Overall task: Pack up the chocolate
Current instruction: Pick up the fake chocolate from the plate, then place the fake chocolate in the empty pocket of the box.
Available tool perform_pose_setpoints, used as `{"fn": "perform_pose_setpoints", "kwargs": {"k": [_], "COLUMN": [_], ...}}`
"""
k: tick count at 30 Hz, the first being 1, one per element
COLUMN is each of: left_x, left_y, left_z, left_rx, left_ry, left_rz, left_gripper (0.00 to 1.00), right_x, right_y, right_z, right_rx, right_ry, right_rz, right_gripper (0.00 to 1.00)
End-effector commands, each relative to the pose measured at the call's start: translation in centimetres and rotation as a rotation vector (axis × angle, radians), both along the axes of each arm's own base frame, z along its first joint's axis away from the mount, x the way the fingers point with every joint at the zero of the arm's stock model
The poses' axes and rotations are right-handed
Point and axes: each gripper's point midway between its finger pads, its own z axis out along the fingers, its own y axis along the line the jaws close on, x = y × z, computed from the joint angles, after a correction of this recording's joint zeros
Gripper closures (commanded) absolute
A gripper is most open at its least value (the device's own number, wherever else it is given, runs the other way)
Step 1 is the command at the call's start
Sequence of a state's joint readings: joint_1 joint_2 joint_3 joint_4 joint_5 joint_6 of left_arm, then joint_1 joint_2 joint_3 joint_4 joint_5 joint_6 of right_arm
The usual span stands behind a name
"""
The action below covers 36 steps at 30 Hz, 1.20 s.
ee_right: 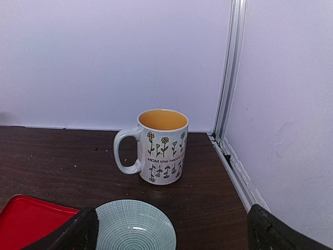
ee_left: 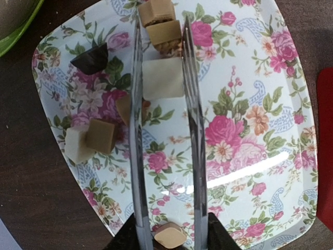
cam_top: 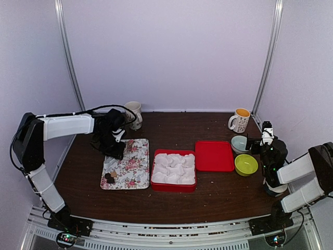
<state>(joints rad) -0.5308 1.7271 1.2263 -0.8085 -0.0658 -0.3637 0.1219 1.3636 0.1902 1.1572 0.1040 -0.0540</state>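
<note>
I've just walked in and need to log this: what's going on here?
The left arm holds tongs over the floral tray, their blades either side of a pale chocolate. Other pieces lie on the tray. The paper-lined red box beside it shows no chocolate yet. The right arm sits by the bowls, fingers open.

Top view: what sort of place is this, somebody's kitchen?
Likely a robot test booth, not a kitchen: plain white panels on metal rails wall in the table, and a robot's left arm and right arm are bolted at its near edge.
</note>
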Motion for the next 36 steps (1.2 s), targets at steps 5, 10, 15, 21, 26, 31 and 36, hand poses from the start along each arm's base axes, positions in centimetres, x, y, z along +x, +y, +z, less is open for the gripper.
{"fn": "perform_pose_setpoints", "kwargs": {"k": [5,10,15,21,26,31,36], "left_x": [-0.4,-1.0,-1.5,-2.4,-3.2,-4.4,-5.4], "left_y": [-0.4,-0.9,-1.2,-2.6,-2.7,-4.6,-7.9], "left_z": [3.9,5.4,6.2,7.5,7.5,8.1,9.6], "left_rx": [-0.081,-0.143,-0.178,-0.218,-0.233,-0.3,-0.4], "left_ry": [-0.056,-0.074,-0.08,-0.107,-0.107,-0.113,-0.138], "left_rz": [-0.01,-0.009,-0.013,-0.073,-0.072,-0.133,-0.228], "left_gripper": [0.65,0.66,0.69,0.69,0.71,0.71,0.72], "right_x": [0.3,0.3,0.3,0.3,0.3,0.3,0.3], "right_y": [0.0,0.0,0.0,0.0,-0.1,0.0,0.0], "right_z": [1.0,1.1,1.1,1.1,1.1,1.2,1.1], "right_rx": [0.002,0.001,0.002,0.005,0.004,0.004,0.003], "right_ry": [-0.03,-0.031,-0.032,-0.031,-0.031,-0.033,-0.032], "right_rz": [0.005,0.006,0.006,0.005,0.005,0.006,0.005], "right_gripper": [0.0,0.0,0.0,0.0,0.0,0.0,0.0]}}
